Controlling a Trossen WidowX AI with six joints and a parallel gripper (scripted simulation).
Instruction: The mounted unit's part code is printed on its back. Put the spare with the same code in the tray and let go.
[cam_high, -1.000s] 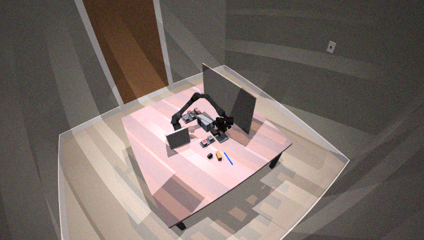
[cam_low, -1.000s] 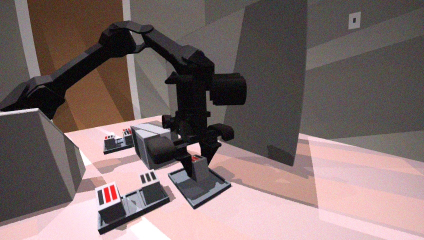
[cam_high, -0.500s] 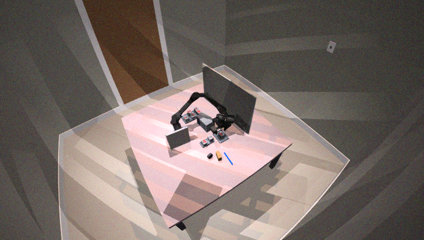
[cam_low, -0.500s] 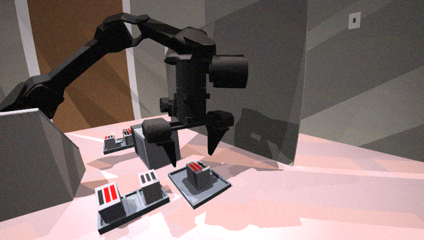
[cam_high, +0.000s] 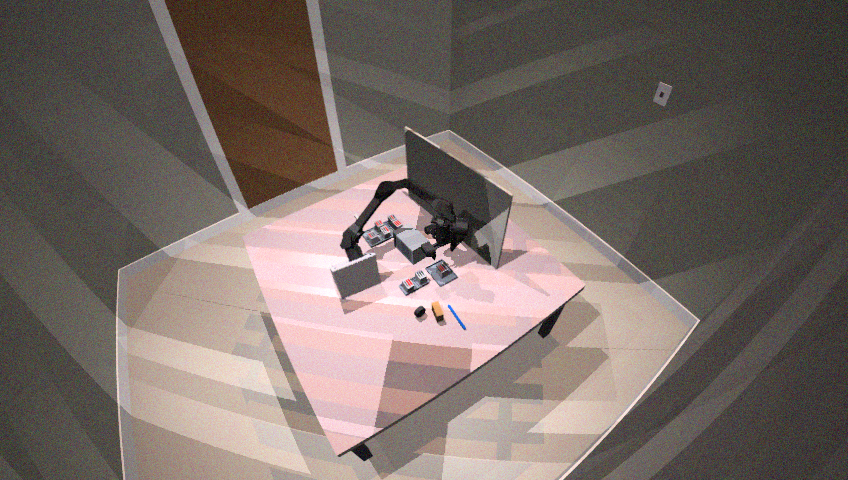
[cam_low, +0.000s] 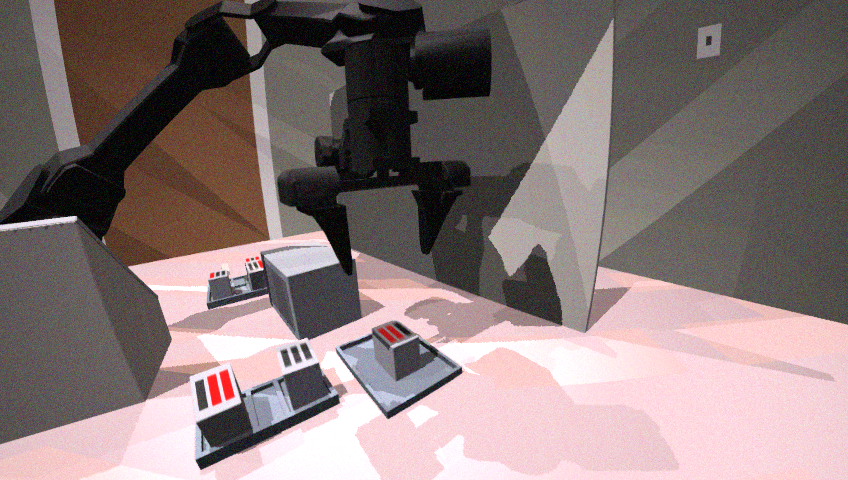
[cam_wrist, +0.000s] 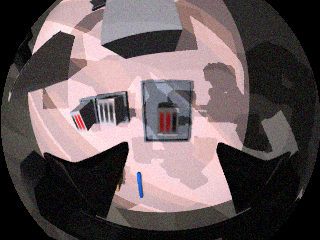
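A grey spare (cam_high: 442, 270) (cam_low: 397, 356) (cam_wrist: 167, 121) with two red bars and one dark bar stands upright in the shallow tray (cam_low: 389, 398) (cam_wrist: 152, 100). My gripper (cam_low: 387, 262) (cam_wrist: 174, 147) is open and empty, above the spare and clear of it. Beside the tray, a rack (cam_low: 267, 401) holds a spare (cam_low: 220, 386) (cam_wrist: 79, 121) with one dark and two red bars, and a spare (cam_low: 303, 380) (cam_wrist: 107, 111) with three dark bars. Its middle slot is empty. I cannot read any code on the mounted unit, nor tell for sure which body it is.
A grey box (cam_high: 411, 243) (cam_low: 315, 297) stands behind the tray, with another rack (cam_low: 238, 300) of several spares beyond. An upright panel (cam_high: 458, 196) stands right of the arm, a grey block (cam_high: 357, 276) left. A black piece (cam_high: 419, 311), an orange block (cam_high: 437, 311) and a blue stick (cam_high: 457, 317) lie in front.
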